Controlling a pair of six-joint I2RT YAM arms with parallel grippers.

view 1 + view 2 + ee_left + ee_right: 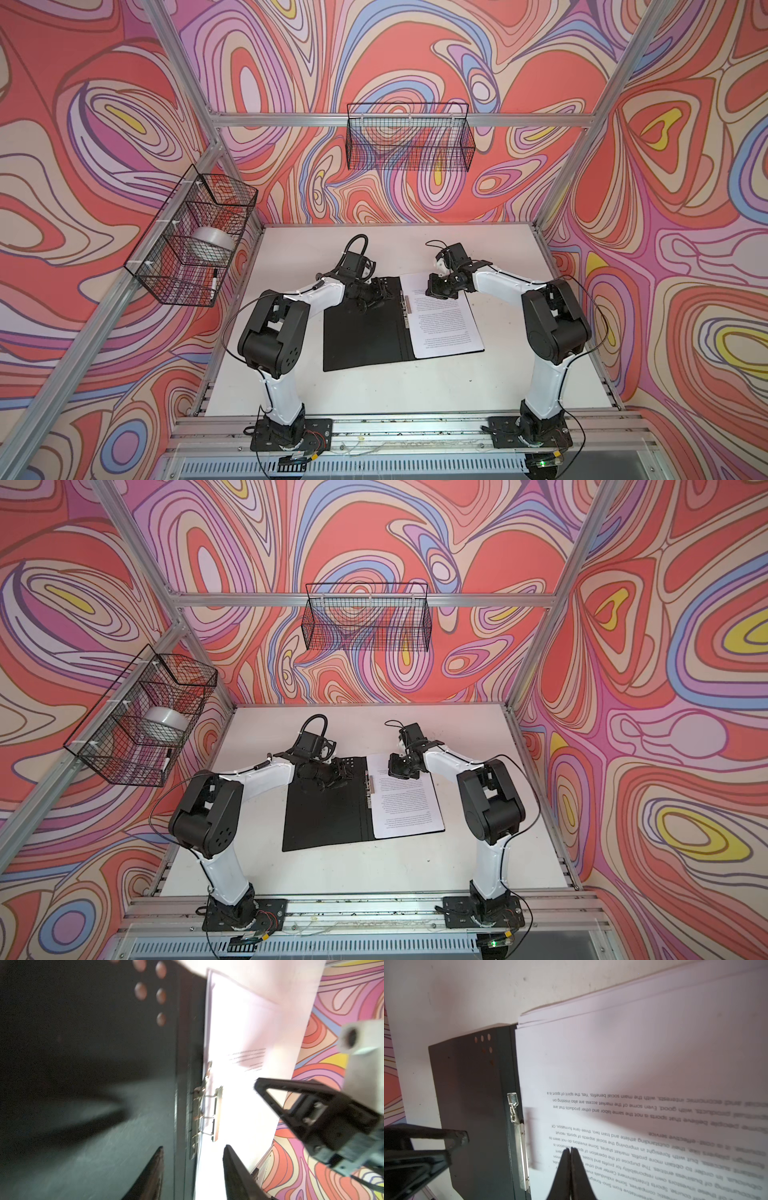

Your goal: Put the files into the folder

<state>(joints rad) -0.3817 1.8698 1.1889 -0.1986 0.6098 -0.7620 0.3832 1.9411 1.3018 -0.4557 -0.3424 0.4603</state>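
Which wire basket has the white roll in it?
The basket on the left wall, holding the white roll; the back-wall basket shows none.

One folder (361, 332), one stack of files (444, 324), two baskets (166, 286) (409, 137), two arms (274, 332) (557, 324)

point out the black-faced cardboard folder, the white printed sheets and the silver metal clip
black-faced cardboard folder (365, 336): in a top view, bare inside face
white printed sheets (446, 320): in a top view, top page's middle
silver metal clip (523, 1153): right wrist view, long bar
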